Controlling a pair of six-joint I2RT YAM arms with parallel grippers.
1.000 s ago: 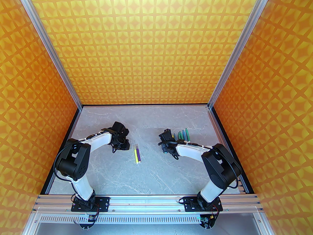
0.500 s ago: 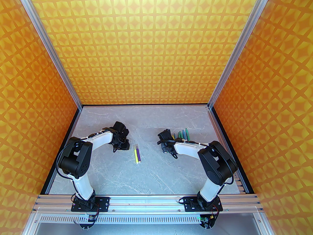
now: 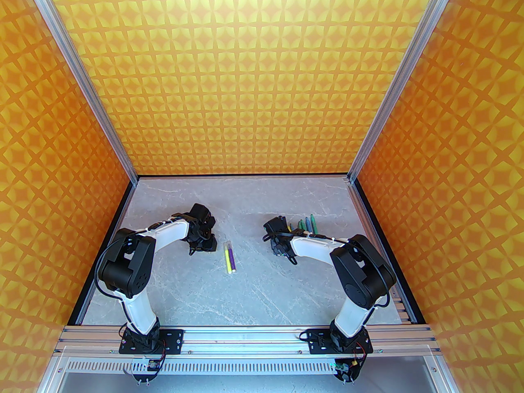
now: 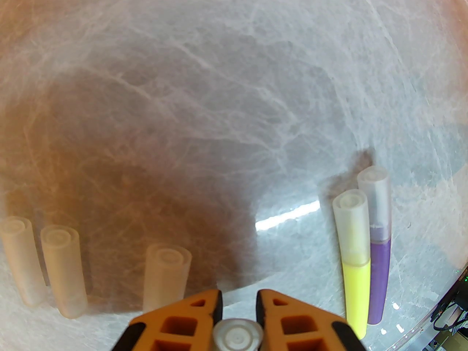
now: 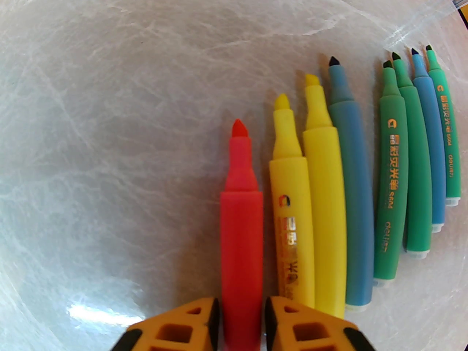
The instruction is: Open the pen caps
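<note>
In the left wrist view my left gripper (image 4: pixel 238 300) is shut on a clear pen cap (image 4: pixel 237 336), its round end facing the camera. Three loose caps (image 4: pixel 166 274) lie on the table to its left. A yellow pen (image 4: pixel 354 280) and a purple pen (image 4: pixel 378 269) lie side by side to the right, each with its cap (image 4: pixel 351 225) on. My right gripper (image 5: pixel 241 305) is slightly open around an uncapped red pen (image 5: pixel 241 210), low over the table and next to a row of several uncapped yellow, blue and green pens (image 5: pixel 391 181).
The grey marble table (image 3: pixel 204 293) is walled by orange patterned panels. Seen from above, the two capped pens (image 3: pixel 230 257) lie between my left gripper (image 3: pixel 202 238) and right gripper (image 3: pixel 277 242). The uncapped row (image 3: pixel 305 224) sits behind the right arm.
The right arm has swung a little to the left and its elbow has shifted inward. The left arm has barely moved. The two capped pens lie where they were.
</note>
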